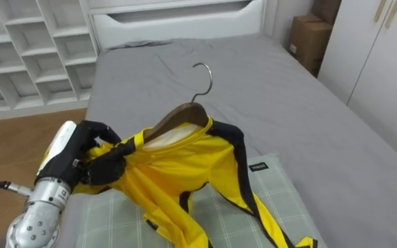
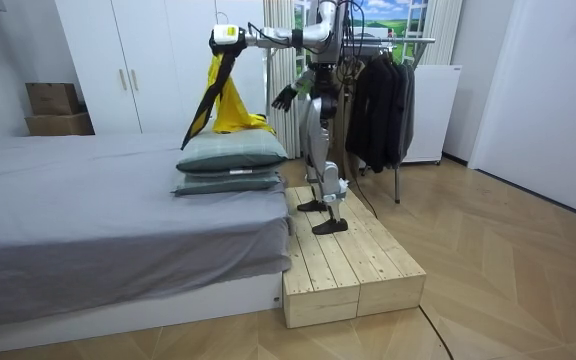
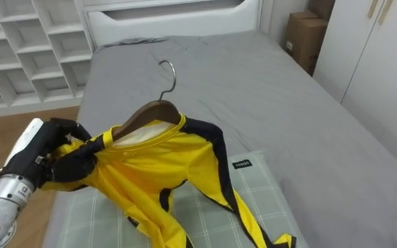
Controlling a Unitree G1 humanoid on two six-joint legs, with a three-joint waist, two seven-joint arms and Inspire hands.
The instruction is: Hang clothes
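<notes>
Bed (image 1: 309, 103) is seen ahead, with pillows (image 1: 274, 196) stacked at its near end. Yellow shirt (image 1: 164, 172) is held over the pillows on a wooden hanger (image 1: 178, 116), lower part draped on the top pillow. Left hand (image 1: 92, 155) is clamped on the shirt's left shoulder. Right hand (image 2: 282, 97) is moving in front of the body, fingers loosely apart.

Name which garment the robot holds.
The yellow shirt on the wooden hanger, gripped at one shoulder by the left hand; the dark clothes hang on the rack.
</notes>
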